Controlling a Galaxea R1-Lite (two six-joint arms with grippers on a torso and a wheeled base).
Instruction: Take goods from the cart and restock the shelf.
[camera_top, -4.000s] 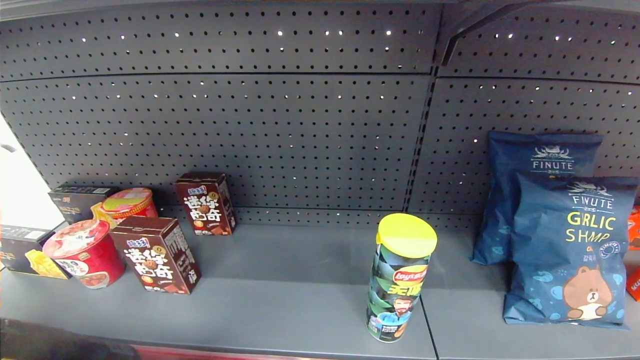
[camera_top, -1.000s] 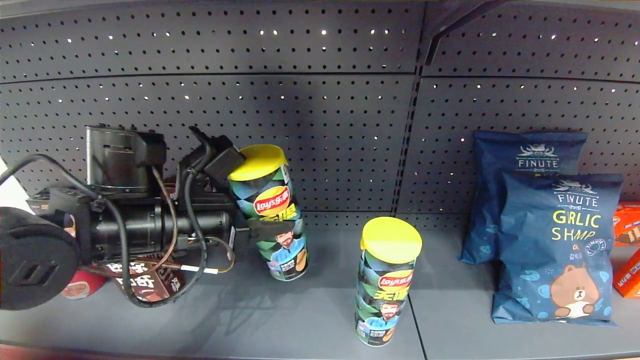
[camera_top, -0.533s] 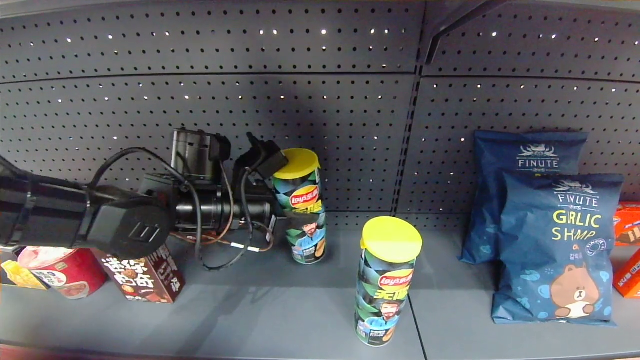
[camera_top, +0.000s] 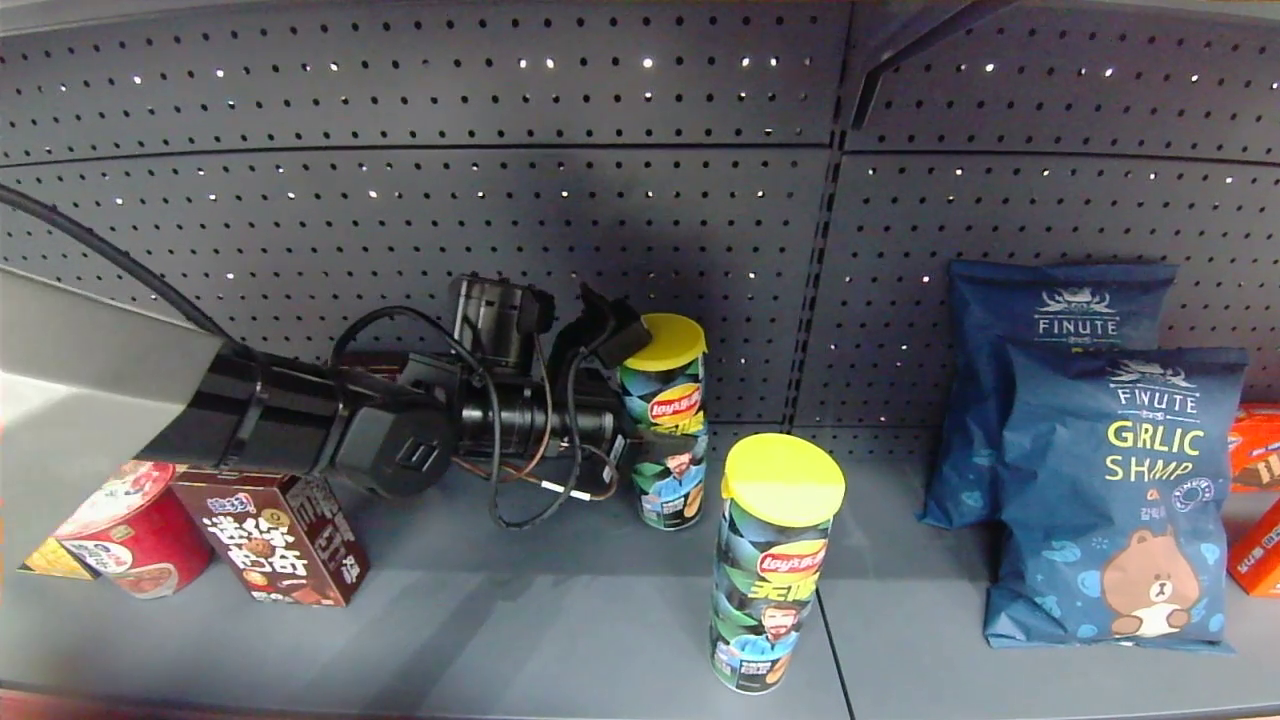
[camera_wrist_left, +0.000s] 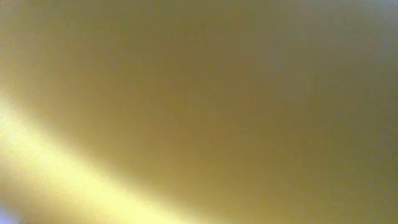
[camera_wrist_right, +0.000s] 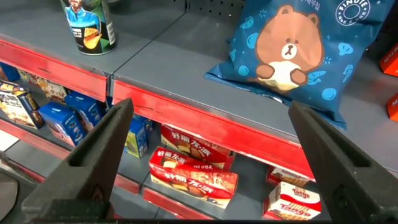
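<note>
**Set the held can down flat before you let go**

You are working over the dark grey metal shelf (camera_top: 560, 610), close to its perforated back panel (camera_top: 500, 220). The two blue snack bags (camera_top: 1110, 490) at the right are well apart from the job and need no care. The tall chip can with the yellow plastic lid (camera_top: 676, 402) is at the far side of the shelf, upright and just in front of the panel. A second, matching can (camera_top: 772, 580) stands nearer and a little to the right. Whether the held can's base touches the shelf cannot be told, so lower it gently until it bears weight. Leave a gap between it and the near can. Release only when the can stands straight, then draw back to the left, the way the arm points, so that no finger drags it over.

The black left arm (camera_top: 280, 420) reaches in from the left, stretched nearly level above the brown biscuit box (camera_top: 275, 540) and the red noodle cup (camera_top: 130, 540). The left gripper (camera_top: 625, 400) is clamped on the far can's side. The right gripper (camera_wrist_right: 214, 162) hangs near the shelf's front edge with its fingers spread wide and nothing between them.
</note>
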